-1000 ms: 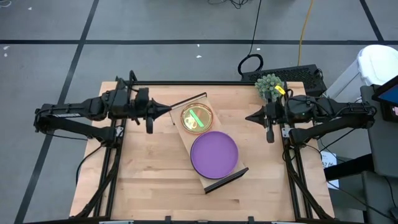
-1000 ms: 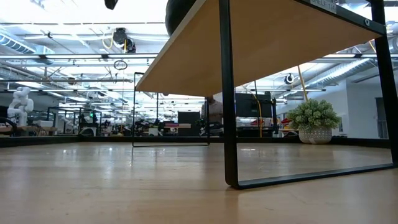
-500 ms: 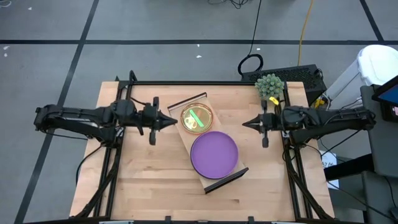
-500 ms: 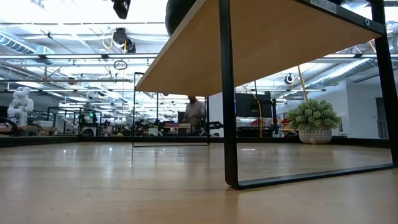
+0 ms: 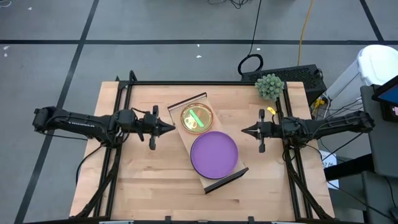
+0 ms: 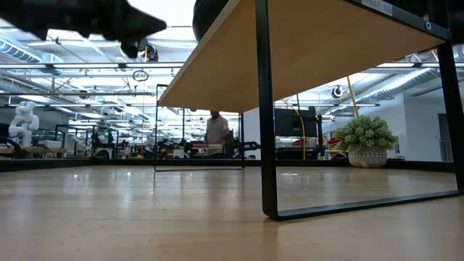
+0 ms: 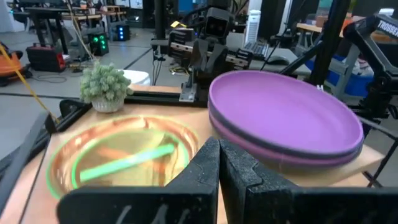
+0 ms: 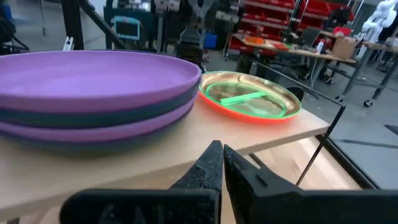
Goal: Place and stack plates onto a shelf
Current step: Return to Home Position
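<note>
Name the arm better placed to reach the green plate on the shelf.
Left, probably: the left gripper is closer to the green plate; the right gripper sits farther off, nearer the purple plate.

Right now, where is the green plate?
High view: the green plate tops the small stack at the far end of the shelf, beside the purple plate, between the left hand and right hand.

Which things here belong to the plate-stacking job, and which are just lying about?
Job: shelf; large plates, purple on top; small plates, green on top; left gripper and right gripper, shut, flanking the shelf.
Lying about: potted plant; cable loop.
</note>
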`<state>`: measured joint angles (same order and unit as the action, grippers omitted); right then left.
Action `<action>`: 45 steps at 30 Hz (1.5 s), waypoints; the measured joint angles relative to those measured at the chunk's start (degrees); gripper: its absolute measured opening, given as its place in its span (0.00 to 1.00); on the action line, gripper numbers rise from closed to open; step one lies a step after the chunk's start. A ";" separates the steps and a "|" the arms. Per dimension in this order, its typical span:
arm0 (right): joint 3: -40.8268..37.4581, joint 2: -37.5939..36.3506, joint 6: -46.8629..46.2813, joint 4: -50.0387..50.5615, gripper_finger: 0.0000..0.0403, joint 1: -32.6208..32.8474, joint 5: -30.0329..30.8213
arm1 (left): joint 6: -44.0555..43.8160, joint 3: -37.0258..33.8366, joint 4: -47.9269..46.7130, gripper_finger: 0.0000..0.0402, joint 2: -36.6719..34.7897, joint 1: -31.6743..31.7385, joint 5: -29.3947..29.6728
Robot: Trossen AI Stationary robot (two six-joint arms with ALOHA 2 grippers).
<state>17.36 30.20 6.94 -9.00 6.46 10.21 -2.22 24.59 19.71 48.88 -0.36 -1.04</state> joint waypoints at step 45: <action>-14.81 -18.38 -2.06 -2.51 0.00 -0.02 -4.15 | -2.67 -24.05 2.58 0.01 -26.91 1.20 1.08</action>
<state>2.55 11.82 4.87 -11.51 6.44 6.07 -4.89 0.54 22.29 21.97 0.84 0.03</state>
